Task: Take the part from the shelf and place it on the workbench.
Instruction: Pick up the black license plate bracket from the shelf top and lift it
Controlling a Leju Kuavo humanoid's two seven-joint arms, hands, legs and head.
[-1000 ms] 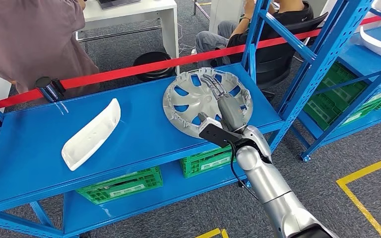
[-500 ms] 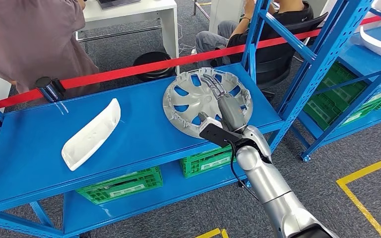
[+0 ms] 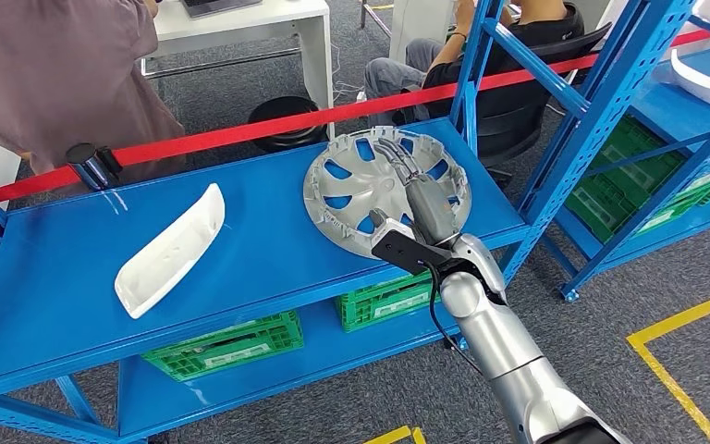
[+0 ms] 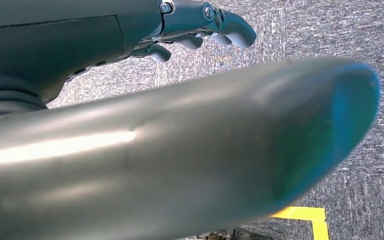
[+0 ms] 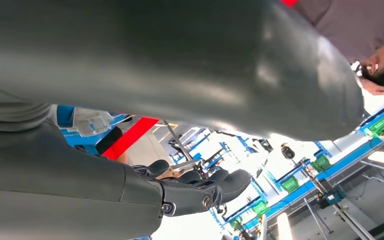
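- hubcap (image 3: 356, 185): a grey wheel cover with oval cut-outs, lying flat on the blue shelf (image 3: 268, 250), toward the shelf's 3 o'clock end.
- right hand (image 3: 416, 199): lies on top of the hubcap with its fingers (image 3: 397, 157) stretched toward 12 o'clock across the spokes and its thumb by the rim at 6 o'clock; whether it truly clamps the rim, i cannot tell.
- left hand (image 4: 200, 22): over grey carpet, fingers loosely curled with nothing in them.
- white curved part (image 3: 171, 250): on the same shelf, well apart from the hubcap, at its 9 o'clock.
- green crates (image 3: 226, 344): on the lower level.
- red strap (image 3: 240, 134): runs behind the shelf, with 2 people beyond it.
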